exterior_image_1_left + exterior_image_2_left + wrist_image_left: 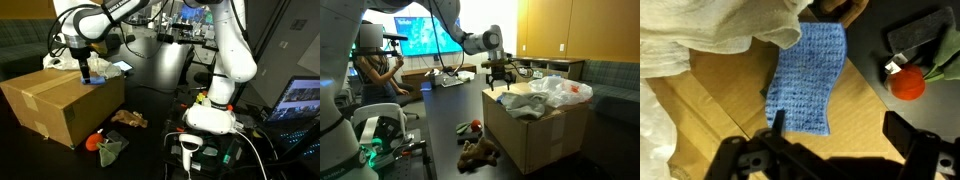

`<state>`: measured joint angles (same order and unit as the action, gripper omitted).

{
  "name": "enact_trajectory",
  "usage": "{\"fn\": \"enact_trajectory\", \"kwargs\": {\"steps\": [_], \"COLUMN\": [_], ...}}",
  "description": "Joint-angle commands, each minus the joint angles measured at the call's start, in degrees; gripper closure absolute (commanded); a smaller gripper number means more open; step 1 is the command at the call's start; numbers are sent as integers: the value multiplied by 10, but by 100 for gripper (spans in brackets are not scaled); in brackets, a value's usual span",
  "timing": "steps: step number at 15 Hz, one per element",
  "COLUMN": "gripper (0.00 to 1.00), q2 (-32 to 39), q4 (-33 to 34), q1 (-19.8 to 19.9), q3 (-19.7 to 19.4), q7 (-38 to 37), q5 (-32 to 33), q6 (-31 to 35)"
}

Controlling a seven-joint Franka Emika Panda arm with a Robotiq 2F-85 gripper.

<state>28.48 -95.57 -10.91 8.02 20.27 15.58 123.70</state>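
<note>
The pincer point(838, 128) stood fully open and held nothing. I had it over the blue knitted cloth point(810, 80), with one finger point(775, 120) at the cloth's near-left border and the other off past its right side. The wrist view did not show whether that finger touched the fabric.

The cloth lay flat on a flap of the cardboard box point(700, 110), and its far corner was tucked under the grey-white towel. In both exterior views the pincer point(82, 62) point(503, 80) hung just above the box top point(55, 105) point(535, 135).

Procedure, as I judged it:
- Centre the open jaws across the narrow width of the cloth, so that both pads meet fabric and not bare cardboard.
- Descend straight down. The flap is thin and may give under pressure, so press lightly.
- Take the near half of the cloth, well clear of the towel, or the towel may be pinched along with it.

Edges: the right border of the cloth ran near the edge of the flap. Beyond that edge the surface dropped to the black table point(150, 75), where a red ball point(905, 83) lay.

Open room: the best clearance was straight up and toward the table side. The bag point(555, 90) crowded the box top. A brown plush toy point(128, 118) lay on the table beside the box, well below the pincer.
</note>
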Motion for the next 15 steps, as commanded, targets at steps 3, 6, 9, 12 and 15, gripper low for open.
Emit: {"fn": "enact_trajectory", "kwargs": {"steps": [3,6,9,12,15], "gripper": [0,0,0,0,0], "q2": [17,30,43,59,72], "q4": [34,48,60,74,91], "q1": [18,24,32,37,44], "q3": [11,13,16,18,20], "q7": [40,57,78,87,100], "q5": [-28,-33,-42,-53,-64], "q6": [-11,-21,-32,-42,-58]}}
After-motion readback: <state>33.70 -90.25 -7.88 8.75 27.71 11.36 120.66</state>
